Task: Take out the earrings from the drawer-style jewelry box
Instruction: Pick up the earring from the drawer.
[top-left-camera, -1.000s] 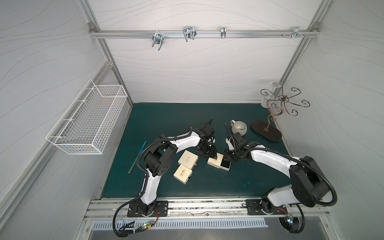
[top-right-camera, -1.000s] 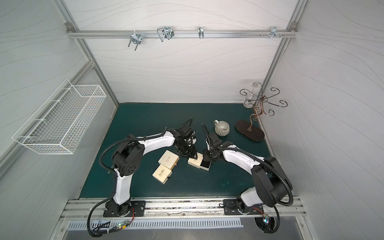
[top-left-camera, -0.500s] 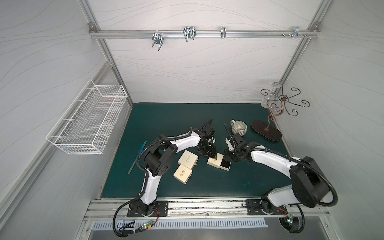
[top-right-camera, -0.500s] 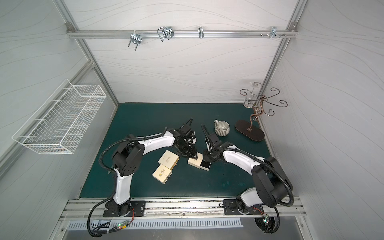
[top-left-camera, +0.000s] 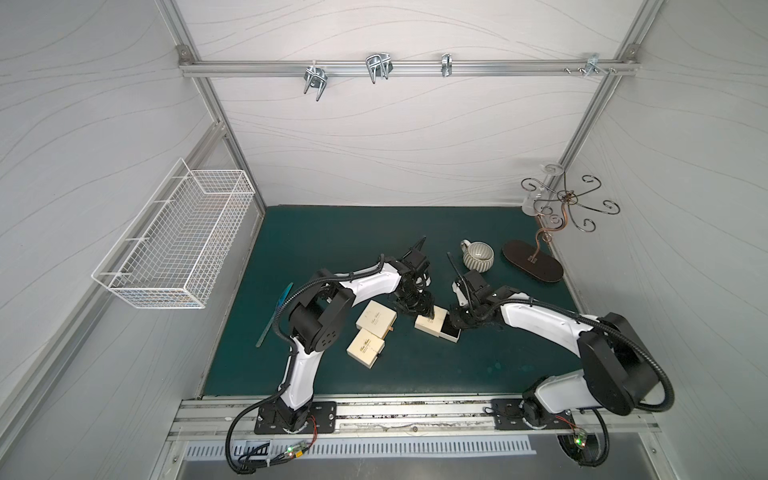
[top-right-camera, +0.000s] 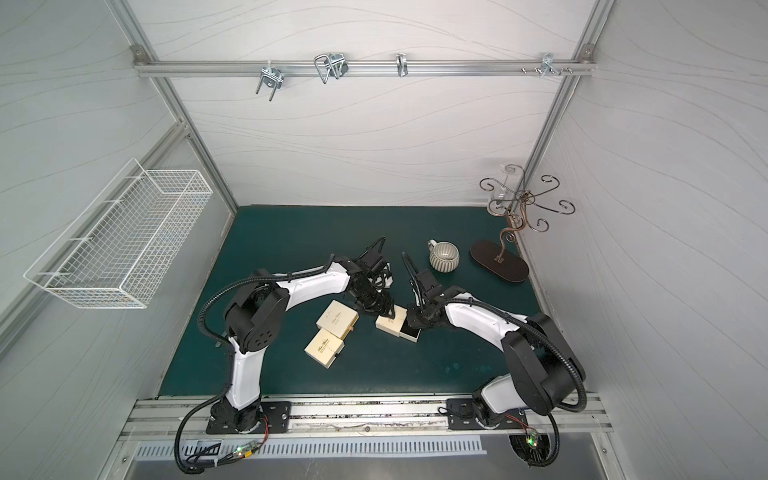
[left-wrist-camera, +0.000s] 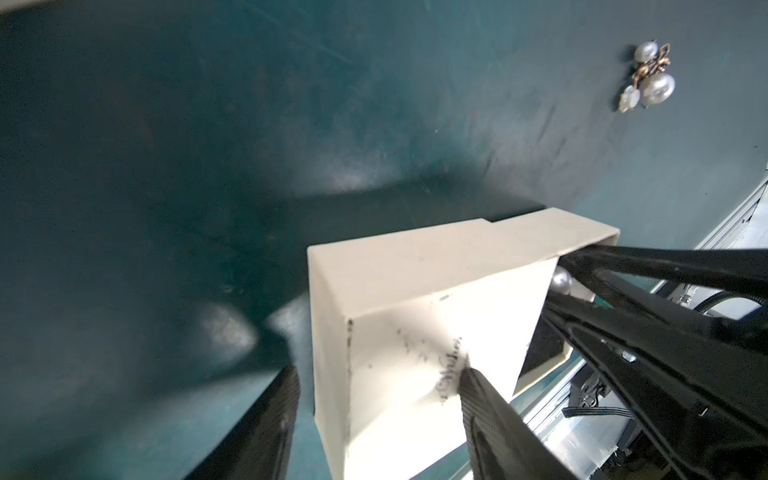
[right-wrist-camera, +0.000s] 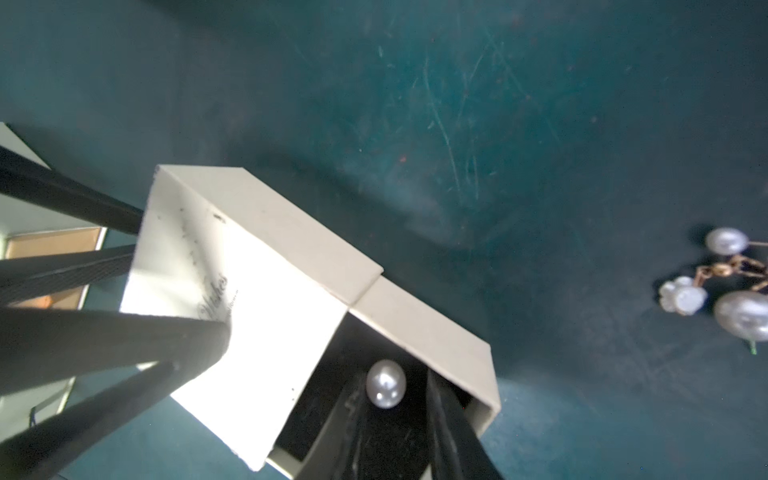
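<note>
Right wrist view: the right gripper (right-wrist-camera: 392, 382) sits inside the black-lined cream cardboard drawer (right-wrist-camera: 419, 328), jaws slightly apart around a glossy pale pearl earring (right-wrist-camera: 384, 384), not pinching. In a top view that drawer juts toward four o'clock from its cream cardboard sleeve (top-left-camera: 430, 324), which the left gripper (left-wrist-camera: 376, 370) straddles; whether it clamps cannot be told. This earring looks light, hard and slippery, best pinched gently across the pearl. A gold-toned pearl earring (right-wrist-camera: 727, 291) lies on the dark green mat (right-wrist-camera: 457, 124).

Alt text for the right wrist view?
Cream box on a green mat, dark-lined drawer partly out; the right hand straddles a pearl inside. The left hand touches the box top; another pearl earring lies apart on the mat.
</note>
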